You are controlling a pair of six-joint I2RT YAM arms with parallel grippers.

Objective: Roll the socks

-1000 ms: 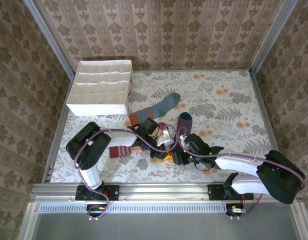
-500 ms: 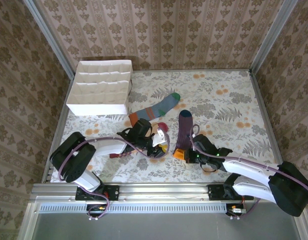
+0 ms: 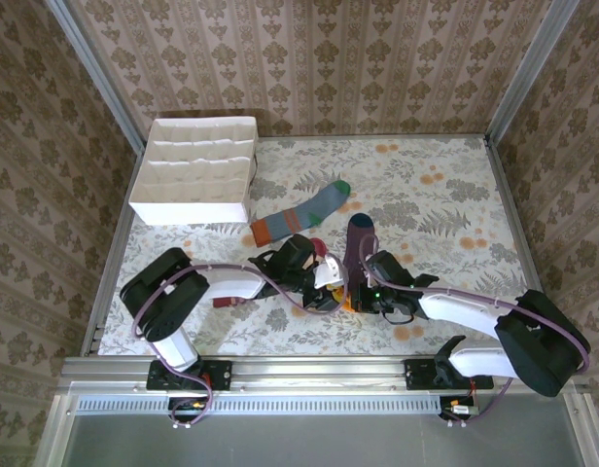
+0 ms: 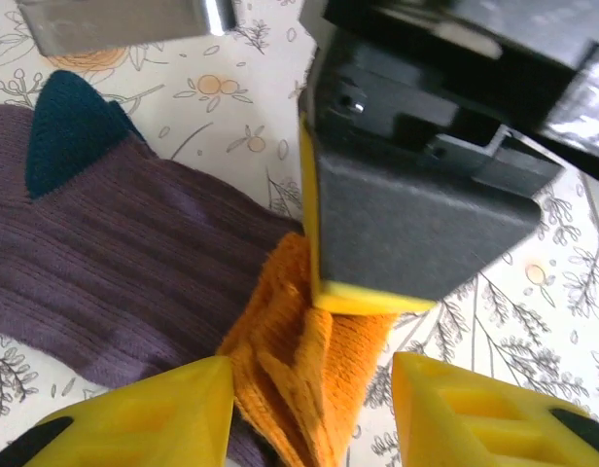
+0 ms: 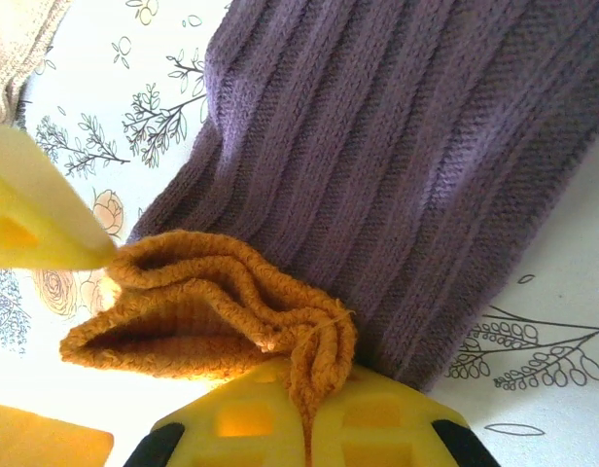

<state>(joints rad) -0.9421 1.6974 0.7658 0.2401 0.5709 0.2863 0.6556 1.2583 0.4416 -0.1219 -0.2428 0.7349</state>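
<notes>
pinching the orange cuff of the purple sock, which lies near-centre on the table, the right gripper is clamped shut while the left gripper straddles the cuff, jaws apart; starting the roll probably calls for folding the cuff toward the teal toe.

Left arm, right arm bent inward, wrists meeting near table's near edge. Left gripper parted; right gripper pinched closed.
</notes>
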